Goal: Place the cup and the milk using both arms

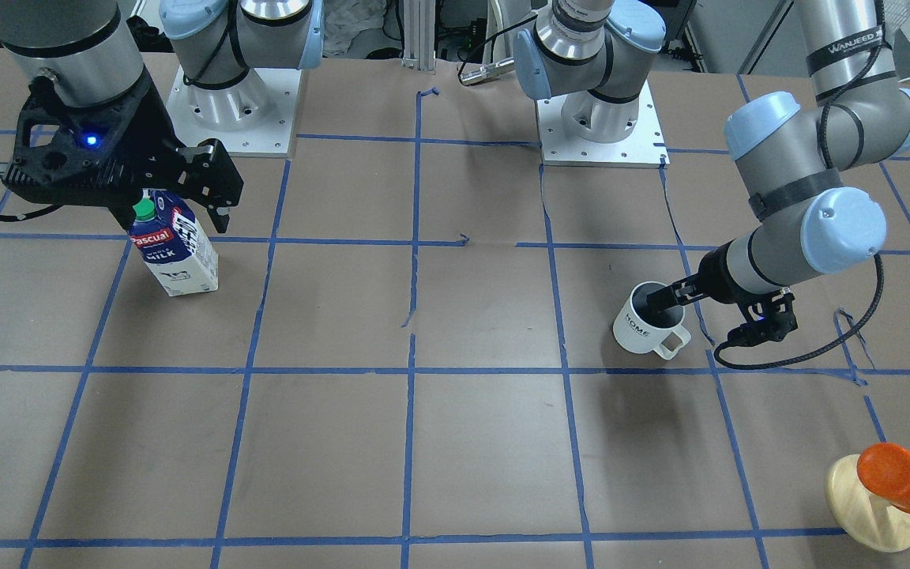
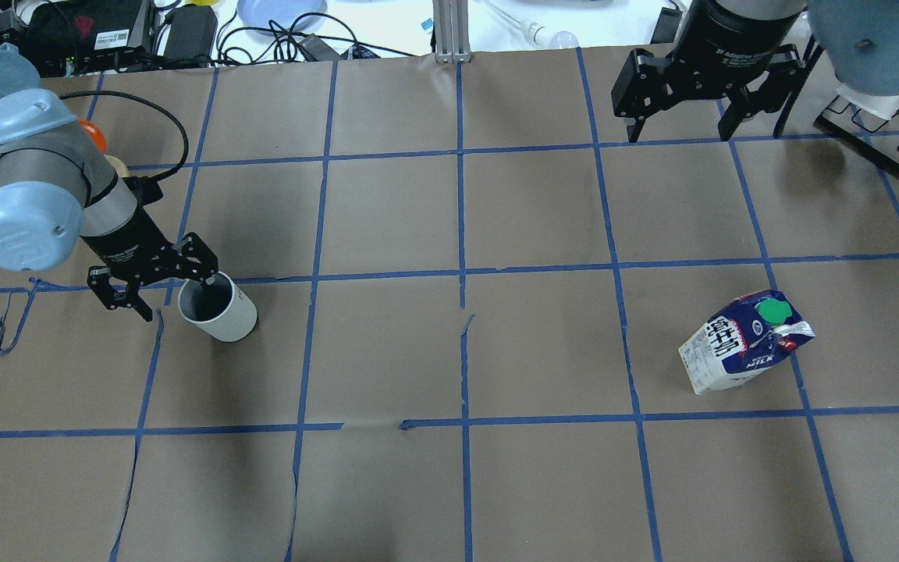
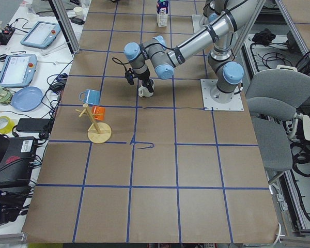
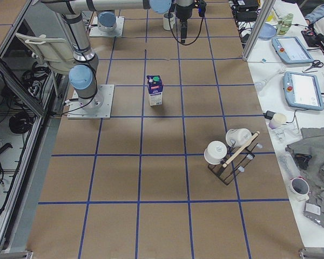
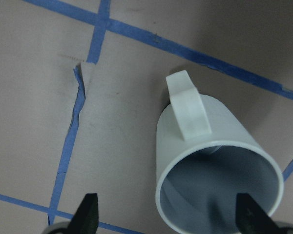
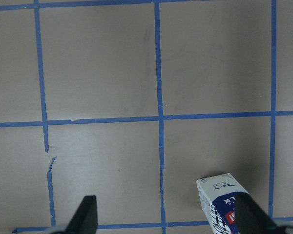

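Note:
The white cup (image 1: 644, 328) stands upright on the table on my left side, handle away from me; it also shows in the overhead view (image 2: 225, 314) and the left wrist view (image 5: 210, 141). My left gripper (image 2: 176, 295) is open, with both fingers still above the cup. The milk (image 1: 174, 257) stands upright on my right side and shows in the overhead view (image 2: 742, 343). My right gripper (image 2: 680, 134) is open and empty, well above the table over the milk, whose top shows low in the right wrist view (image 6: 219, 202).
A wooden mug tree (image 1: 870, 510) with an orange mug (image 1: 897, 474) stands at the far left corner, a blue mug (image 3: 90, 96) beside it. A rack with white cups (image 4: 229, 154) stands at the far right. Both arm bases (image 1: 230, 118) sit at the near edge.

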`<state>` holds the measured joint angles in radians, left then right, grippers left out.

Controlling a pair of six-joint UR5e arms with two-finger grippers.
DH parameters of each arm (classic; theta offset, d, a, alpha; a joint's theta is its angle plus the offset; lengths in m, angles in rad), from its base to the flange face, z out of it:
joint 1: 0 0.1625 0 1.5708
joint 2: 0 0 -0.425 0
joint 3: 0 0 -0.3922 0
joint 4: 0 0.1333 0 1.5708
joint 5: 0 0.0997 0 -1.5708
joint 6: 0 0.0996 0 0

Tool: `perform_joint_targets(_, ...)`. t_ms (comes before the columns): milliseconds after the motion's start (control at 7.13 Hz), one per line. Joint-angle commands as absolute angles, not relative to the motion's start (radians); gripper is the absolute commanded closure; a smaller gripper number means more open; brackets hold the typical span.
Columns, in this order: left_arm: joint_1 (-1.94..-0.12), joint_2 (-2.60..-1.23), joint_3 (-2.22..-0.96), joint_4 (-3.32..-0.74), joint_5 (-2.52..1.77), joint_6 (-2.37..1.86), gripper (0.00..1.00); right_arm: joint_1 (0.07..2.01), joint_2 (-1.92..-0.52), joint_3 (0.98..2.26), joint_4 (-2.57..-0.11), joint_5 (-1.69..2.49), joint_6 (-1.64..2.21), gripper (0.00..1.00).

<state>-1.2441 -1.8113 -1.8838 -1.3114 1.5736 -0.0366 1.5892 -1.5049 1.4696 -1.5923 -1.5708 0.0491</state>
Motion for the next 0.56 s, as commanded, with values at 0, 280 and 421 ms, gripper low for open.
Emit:
perform_joint_targets(0,-1.244,-1.836,-1.887,-1.296,1.566,-0.041,0.16,1.589,-1.505,1.47,-1.592,-1.571,0.049,0.0)
perform_joint_targets(280,-1.244,-1.839,-1.884,-1.298,1.565,-0.041,0.95,1.589,-1.505,1.47,-1.592,-1.571,0.049,0.0)
perform_joint_targets(421,-1.246,-1.839,-1.882,-1.298,1.563,-0.046,1.0,1.589,-1.505,1.47,-1.592,-1.571,0.049,0.0)
